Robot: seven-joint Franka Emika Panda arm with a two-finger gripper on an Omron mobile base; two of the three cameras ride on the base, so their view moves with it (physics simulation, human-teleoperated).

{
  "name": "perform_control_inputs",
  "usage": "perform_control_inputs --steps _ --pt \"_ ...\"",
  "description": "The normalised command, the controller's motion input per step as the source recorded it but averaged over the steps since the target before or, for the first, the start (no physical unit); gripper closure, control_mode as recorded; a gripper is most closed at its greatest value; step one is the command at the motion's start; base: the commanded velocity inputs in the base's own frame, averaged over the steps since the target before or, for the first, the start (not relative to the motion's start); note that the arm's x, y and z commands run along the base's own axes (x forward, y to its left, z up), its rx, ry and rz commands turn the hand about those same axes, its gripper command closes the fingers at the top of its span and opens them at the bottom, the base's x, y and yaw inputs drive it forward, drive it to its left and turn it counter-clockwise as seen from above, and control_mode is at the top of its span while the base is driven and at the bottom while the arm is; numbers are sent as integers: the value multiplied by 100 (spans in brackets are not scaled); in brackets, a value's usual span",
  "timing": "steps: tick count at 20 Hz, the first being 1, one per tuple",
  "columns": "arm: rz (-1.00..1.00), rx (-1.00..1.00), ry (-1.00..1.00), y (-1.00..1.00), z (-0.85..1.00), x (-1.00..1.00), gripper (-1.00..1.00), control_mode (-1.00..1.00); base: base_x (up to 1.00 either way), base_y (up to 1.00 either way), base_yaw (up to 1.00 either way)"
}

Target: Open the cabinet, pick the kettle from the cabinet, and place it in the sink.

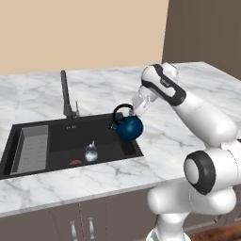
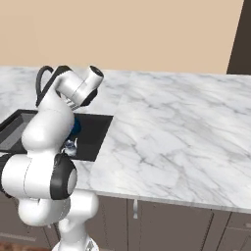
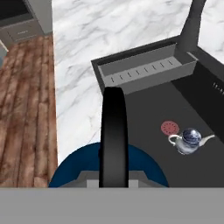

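The gripper (image 1: 133, 112) pinches the black handle of the kettle (image 1: 129, 126), which hangs over the right end of the sink (image 1: 56, 136). No writing is legible anywhere.

kettle (image 1: 129, 127) above sink (image 1: 56, 129) right end — teapot (image 1: 91, 153) inside

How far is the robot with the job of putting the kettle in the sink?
Done: the kettle is out of the cabinet, carried by its black handle. In hand: the hand holds it above the right end of the sink, not yet set down. Left: lower it into the basin, clear of the small teapot, and release.
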Motion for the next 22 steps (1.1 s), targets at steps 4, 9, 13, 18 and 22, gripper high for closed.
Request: perform_control_inputs --steps 4,9,13,18,22 --pt "32 -8 0 25 -24 14 100 -100 0 0 0" --pt "26 -3 0 24 -22 2 100 -100 0 0 0" --pt "29 0 0 13 -20 2 100 -100 0 0 0" --pt "34 0 0 5 -20 0 100 -100 0 0 0" --pt "40 1 0 -5 -11 12 100 -100 0 0 0"
